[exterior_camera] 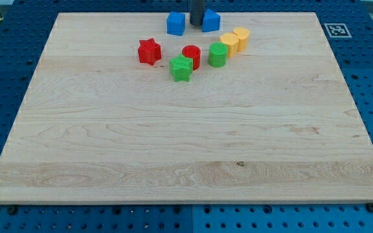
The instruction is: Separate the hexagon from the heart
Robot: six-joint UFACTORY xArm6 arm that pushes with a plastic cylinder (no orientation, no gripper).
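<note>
Eight blocks (pixel 182 68), two per colour.

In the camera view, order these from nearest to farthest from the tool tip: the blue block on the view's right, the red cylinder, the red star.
From my tip, at the view's top:
1. Blue block, touching or nearly touching its right.
2. Red cylinder, below it.
3. Red star, lower left.

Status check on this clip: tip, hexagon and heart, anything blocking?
My tip at the view's top, between two blue blocks. Yellow hexagon touching yellow heart, not separated. Green block close beside hexagon.
</note>
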